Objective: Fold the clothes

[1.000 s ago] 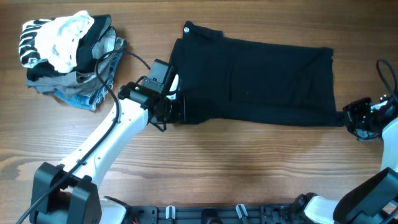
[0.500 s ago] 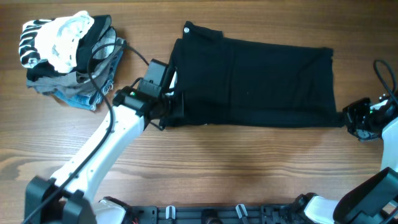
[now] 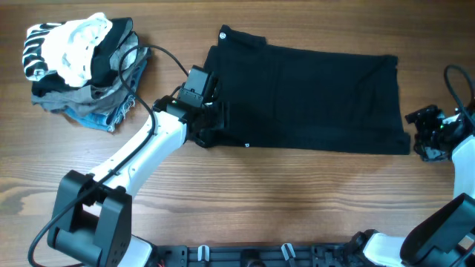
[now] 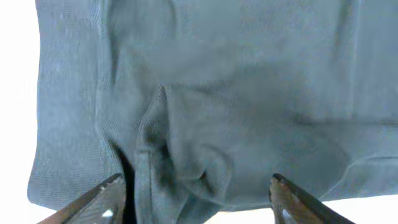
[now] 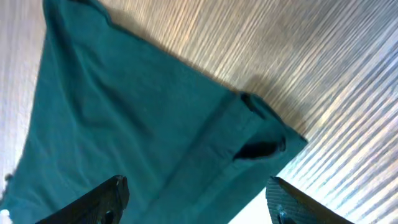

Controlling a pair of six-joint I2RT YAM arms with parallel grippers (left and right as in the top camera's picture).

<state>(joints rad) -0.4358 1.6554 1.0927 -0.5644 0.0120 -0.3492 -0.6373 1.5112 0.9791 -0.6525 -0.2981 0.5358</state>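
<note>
The clothes (image 3: 304,96), one black garment, lie flat across the middle of the wooden table, with a small white button (image 3: 224,34) at the far left corner. My left gripper (image 3: 213,124) stands open over the garment's near left corner. In the left wrist view a bunched fold of the clothes (image 4: 186,124) lies between the spread fingertips (image 4: 107,200), ungripped. My right gripper (image 3: 415,136) is open at the near right corner. The right wrist view shows that hemmed corner of the clothes (image 5: 261,134) lying on the wood between wide jaws of the gripper (image 5: 199,205).
A pile of striped white, grey and denim garments (image 3: 82,67) sits at the far left. The left arm's cable (image 3: 167,59) loops over it. Bare wooden table (image 3: 297,200) runs along the front, below the garment.
Both grippers went from shut on the garment's near edge to open and let it go. The left gripper shifted slightly away from me. The near edge is still bunched at its left end.
</note>
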